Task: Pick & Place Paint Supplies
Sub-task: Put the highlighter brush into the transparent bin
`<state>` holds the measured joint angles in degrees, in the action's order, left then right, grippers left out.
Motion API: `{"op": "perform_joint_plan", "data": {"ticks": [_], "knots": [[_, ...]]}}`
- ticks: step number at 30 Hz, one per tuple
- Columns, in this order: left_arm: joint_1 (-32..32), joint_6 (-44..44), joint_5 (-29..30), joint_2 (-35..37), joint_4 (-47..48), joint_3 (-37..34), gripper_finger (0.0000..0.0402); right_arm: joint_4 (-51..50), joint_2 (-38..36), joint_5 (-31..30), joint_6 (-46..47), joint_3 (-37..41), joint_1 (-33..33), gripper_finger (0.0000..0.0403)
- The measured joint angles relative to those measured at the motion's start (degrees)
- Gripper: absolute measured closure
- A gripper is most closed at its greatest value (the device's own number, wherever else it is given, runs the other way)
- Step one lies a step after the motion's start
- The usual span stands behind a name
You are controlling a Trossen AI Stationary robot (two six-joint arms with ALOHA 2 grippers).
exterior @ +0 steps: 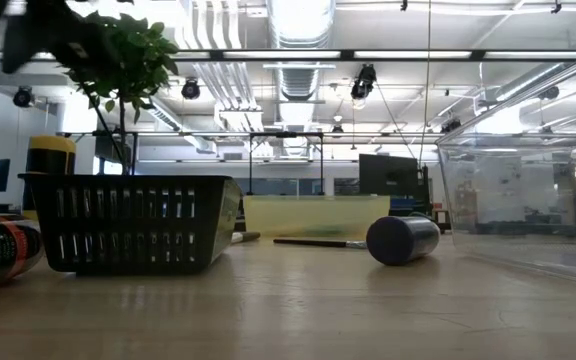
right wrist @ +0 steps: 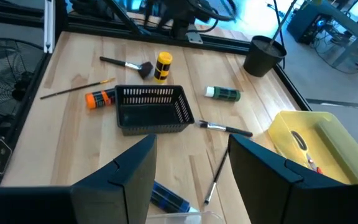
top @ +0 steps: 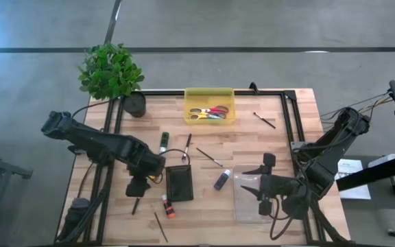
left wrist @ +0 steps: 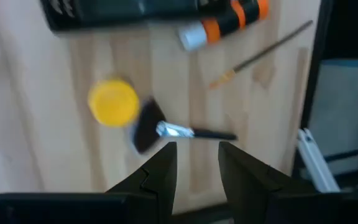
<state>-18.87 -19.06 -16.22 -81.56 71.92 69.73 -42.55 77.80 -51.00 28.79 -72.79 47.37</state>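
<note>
My left gripper (top: pixel 138 184) hangs open above the table's near-left part. In its wrist view (left wrist: pixel 197 163) the fingers stand apart just short of the wide soft-headed brush (left wrist: pixel 166 129), which lies flat beside a yellow tube (left wrist: pixel 112 102). An orange-red tube (top: pixel 168 206), green tube (top: pixel 164 141) and purple tube (top: pixel 221 180) lie on the wood. Thin brushes (top: pixel 209 157) (top: pixel 265 120) (top: pixel 160 226) are scattered flat. My right gripper (top: pixel 254 185) is open over a clear container (top: pixel 251 199), touching nothing (right wrist: pixel 191 177).
A black slatted basket (top: pixel 179 183) sits mid-table. A yellow bin (top: pixel 210 106) holding scissors stands at the far edge. A potted plant (top: pixel 112 70) and dark pot (top: pixel 134 103) occupy the far-left corner. Black frame rails run along the left and right sides.
</note>
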Motion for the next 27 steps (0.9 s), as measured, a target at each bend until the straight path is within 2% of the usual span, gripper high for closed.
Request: {"op": "perform_joint_plan", "data": {"ticks": [5, 12, 19, 27], "knots": [[-5.05, -11.55, -3.14, 0.02, 0.07, -1.83, 0.0273, 0.07, 0.0, 0.02, 1.12, 1.23, 0.0, 0.0205], [-10.3, -28.65, -3.35, 0.02, -0.44, -8.89, 0.0273, 1.34, 0.0, 0.07, 0.81, 1.79, 0.02, 0.0205], [-12.26, -34.77, -3.04, 0.06, -2.7, -15.57, 0.0273, 1.6, -0.04, 0.1, 0.76, 1.18, 0.11, 0.0205], [-13.21, -41.13, 1.93, 0.07, -8.13, -19.66, 0.0273, 3.19, -0.04, 2.01, 0.77, 1.22, 0.13, 0.0205]]}}
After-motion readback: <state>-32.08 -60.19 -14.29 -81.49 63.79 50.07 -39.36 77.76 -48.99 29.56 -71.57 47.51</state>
